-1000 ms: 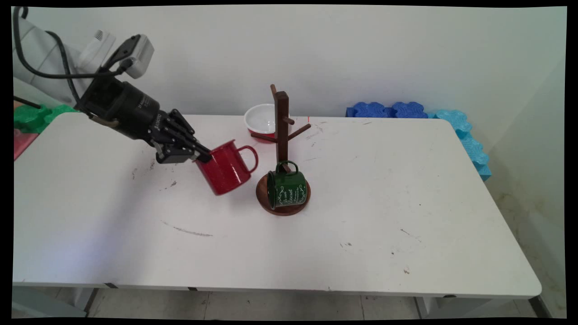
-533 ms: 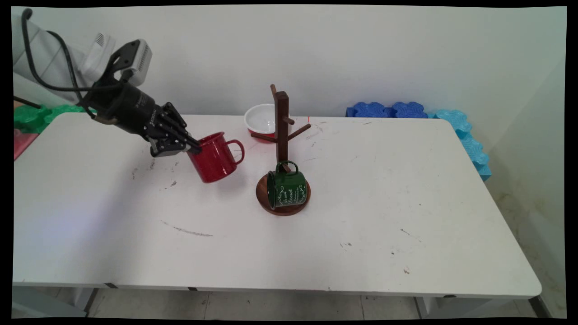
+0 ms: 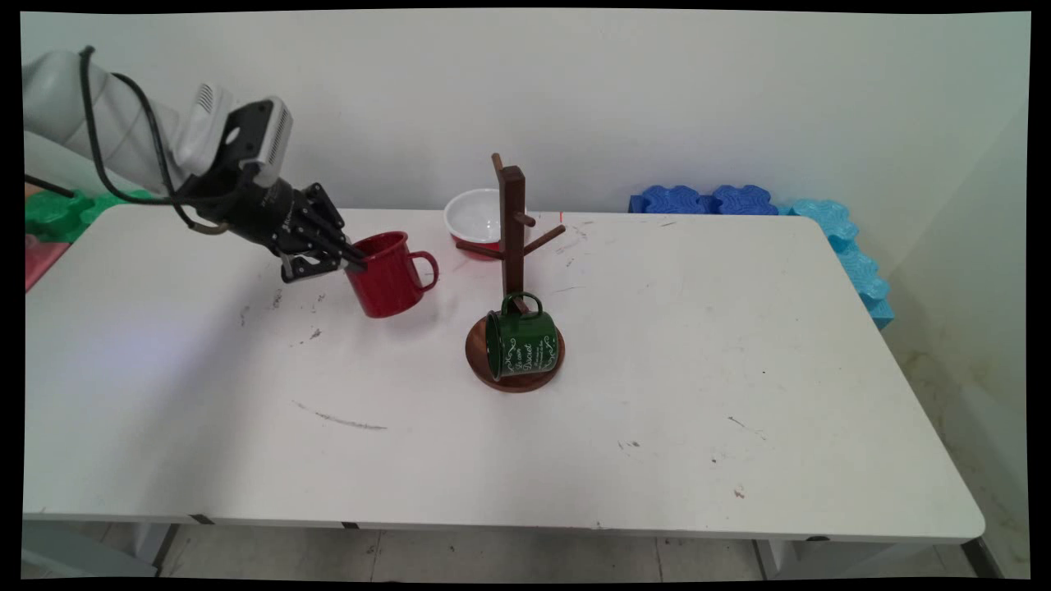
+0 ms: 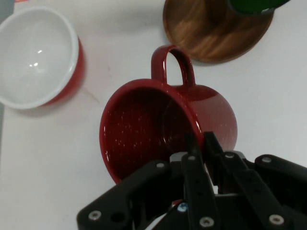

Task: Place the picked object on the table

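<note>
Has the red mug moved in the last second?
Yes. The red mug, held by the hand, has gone left and up-picture, away from the wooden mug stand.

Two enamel mugs: one glossy red enamel mug [image 3: 388,273] [image 4: 168,127], one dark green enamel mug with white lettering [image 3: 520,345]. One red bowl with white interior [image 3: 474,220] [image 4: 36,57]. One dark wooden mug tree with round base [image 3: 512,246] [image 4: 211,33]. One white table [image 3: 657,394].
</note>
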`<state>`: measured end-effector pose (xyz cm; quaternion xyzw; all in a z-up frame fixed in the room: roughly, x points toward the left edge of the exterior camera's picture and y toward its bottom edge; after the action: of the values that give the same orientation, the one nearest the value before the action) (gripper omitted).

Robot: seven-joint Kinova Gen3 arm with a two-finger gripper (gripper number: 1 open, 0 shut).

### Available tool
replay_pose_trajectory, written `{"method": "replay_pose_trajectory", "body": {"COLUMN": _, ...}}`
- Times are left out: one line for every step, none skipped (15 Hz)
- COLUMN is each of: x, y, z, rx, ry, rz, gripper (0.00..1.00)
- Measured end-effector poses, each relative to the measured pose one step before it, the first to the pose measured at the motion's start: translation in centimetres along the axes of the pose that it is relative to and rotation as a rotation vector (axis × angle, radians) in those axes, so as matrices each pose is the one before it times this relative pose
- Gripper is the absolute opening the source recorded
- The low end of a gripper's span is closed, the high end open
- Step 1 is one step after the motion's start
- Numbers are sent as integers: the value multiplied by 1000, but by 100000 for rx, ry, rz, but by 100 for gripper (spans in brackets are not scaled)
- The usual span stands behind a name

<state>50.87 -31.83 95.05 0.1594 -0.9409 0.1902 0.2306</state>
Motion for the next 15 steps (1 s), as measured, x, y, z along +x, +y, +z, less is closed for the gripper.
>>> {"method": "replay_pose_trajectory", "body": {"x": -216, "y": -125, "z": 492, "rx": 873, "ry": -603, "rz": 2597, "gripper": 0}}
{"method": "replay_pose_trajectory", "body": {"x": -179, "y": -83, "z": 431, "rx": 711, "ry": -506, "rz": 2137, "gripper": 0}}
{"method": "replay_pose_trajectory", "body": {"x": -109, "y": -42, "z": 286, "rx": 447, "ry": -318, "rz": 1401, "gripper": 0}}
{"method": "replay_pose_trajectory", "body": {"x": -150, "y": -62, "z": 438, "rx": 683, "ry": -468, "rz": 2027, "gripper": 0}}
{"method": "replay_pose_trajectory", "body": {"x": -161, "y": -63, "z": 503, "rx": 792, "ry": -526, "rz": 2219, "gripper": 0}}
{"method": "replay_pose_trajectory", "body": {"x": -140, "y": -82, "z": 490, "rx": 782, "ry": -524, "rz": 2100, "gripper": 0}}
{"method": "replay_pose_trajectory", "body": {"x": -126, "y": -58, "z": 406, "rx": 606, "ry": -429, "rz": 1626, "gripper": 0}}
{"method": "replay_pose_trajectory", "body": {"x": -80, "y": -33, "z": 267, "rx": 361, "ry": -277, "rz": 1024, "gripper": 0}}
{"method": "replay_pose_trajectory", "body": {"x": -134, "y": -38, "z": 394, "rx": 576, "ry": -440, "rz": 1466, "gripper": 0}}
{"method": "replay_pose_trajectory", "body": {"x": -144, "y": -24, "z": 448, "rx": 570, "ry": -462, "rz": 1582, "gripper": 0}}
{"method": "replay_pose_trajectory", "body": {"x": -134, "y": -12, "z": 423, "rx": 538, "ry": -428, "rz": 1479, "gripper": 0}}
{"method": "replay_pose_trajectory", "body": {"x": -110, "y": 6, "z": 349, "rx": 428, "ry": -359, "rz": 1163, "gripper": 0}}
{"method": "replay_pose_trajectory", "body": {"x": -129, "y": 21, "z": 389, "rx": 439, "ry": -395, "rz": 1228, "gripper": 0}}
{"method": "replay_pose_trajectory", "body": {"x": -144, "y": 45, "z": 372, "rx": 398, "ry": -434, "rz": 1081, "gripper": 0}}
{"method": "replay_pose_trajectory", "body": {"x": -127, "y": 55, "z": 291, "rx": 281, "ry": -347, "rz": 817, "gripper": 0}}
